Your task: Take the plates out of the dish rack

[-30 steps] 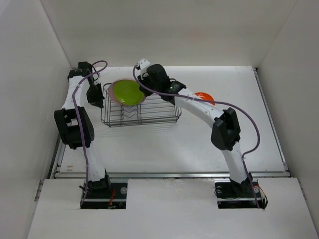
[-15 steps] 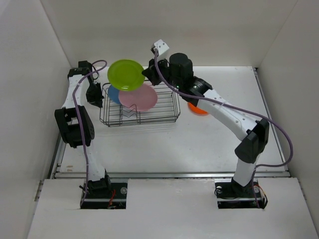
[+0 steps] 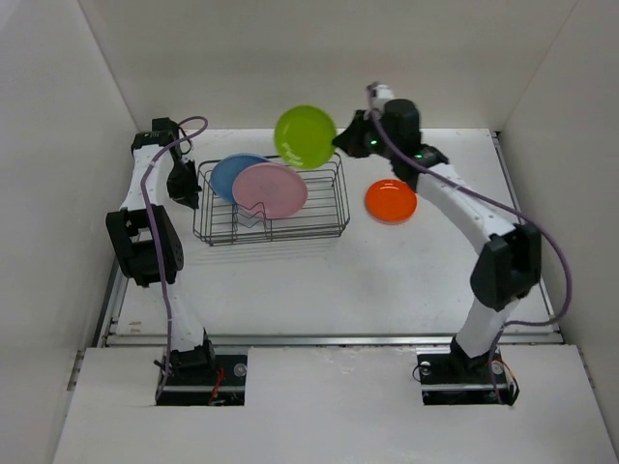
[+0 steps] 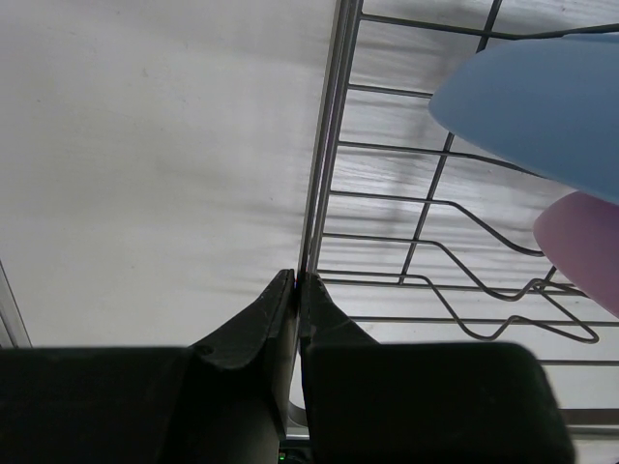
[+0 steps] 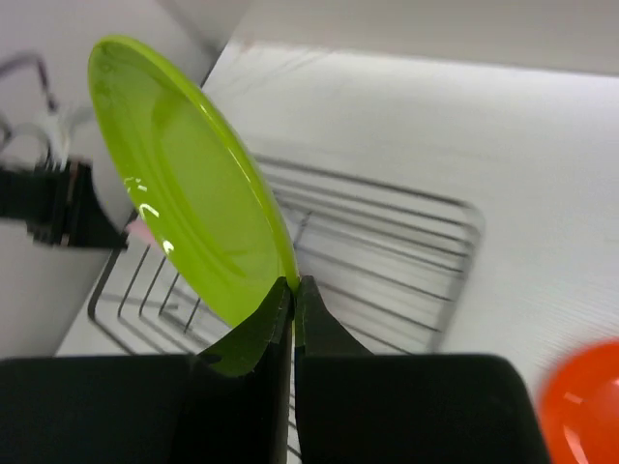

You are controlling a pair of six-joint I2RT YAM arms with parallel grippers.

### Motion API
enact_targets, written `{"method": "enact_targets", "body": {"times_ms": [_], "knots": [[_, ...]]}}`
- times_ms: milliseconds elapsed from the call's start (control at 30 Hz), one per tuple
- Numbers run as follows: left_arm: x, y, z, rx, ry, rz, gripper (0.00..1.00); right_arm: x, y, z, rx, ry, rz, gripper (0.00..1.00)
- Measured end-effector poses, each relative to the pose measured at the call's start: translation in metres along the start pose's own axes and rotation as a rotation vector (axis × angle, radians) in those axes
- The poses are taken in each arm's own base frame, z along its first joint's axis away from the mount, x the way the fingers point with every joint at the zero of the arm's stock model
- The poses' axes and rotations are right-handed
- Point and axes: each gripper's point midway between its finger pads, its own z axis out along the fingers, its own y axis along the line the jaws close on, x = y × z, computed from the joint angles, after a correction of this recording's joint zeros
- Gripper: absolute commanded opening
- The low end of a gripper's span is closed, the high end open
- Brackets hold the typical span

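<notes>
Starting at the right gripper: clamping tight on the rim of the lime green plate, pinching just the edge nearest the wrist. Holding it up in the air, near upright, with the rim running up and left from the fingertips in the wrist view. Showing in the upper middle of the top view, above the back edge of the dish rack and looking clear of the wires.

Moving outward from there: orange plate lying flat on the table, down and right of the gripper in the top view, just off the rack's right end. Guessing drop zone there, so probably needing a swing down-right plus a tip over to flat. Stacking on the orange one or landing beside it, not possible to call from here.

Further left: blue plate and pink plate leaning in the rack, overlapping, left of centre. Left gripper sitting much nearer to those two, pinching shut on the rack's left edge wire, seemingly steadying the thing.
</notes>
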Motion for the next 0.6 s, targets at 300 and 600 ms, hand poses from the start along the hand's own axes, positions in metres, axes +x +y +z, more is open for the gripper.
{"method": "enact_targets", "body": {"times_ms": [300, 600], "knots": [[0.000, 0.000, 0.000, 0.001, 0.000, 0.004, 0.00, -0.087, -0.091, -0.123, 0.252, -0.291, 0.172, 0.00], [0.000, 0.000, 0.000, 0.001, 0.000, 0.005, 0.00, 0.097, -0.276, -0.155, 0.621, -0.027, 0.701, 0.00]]}}
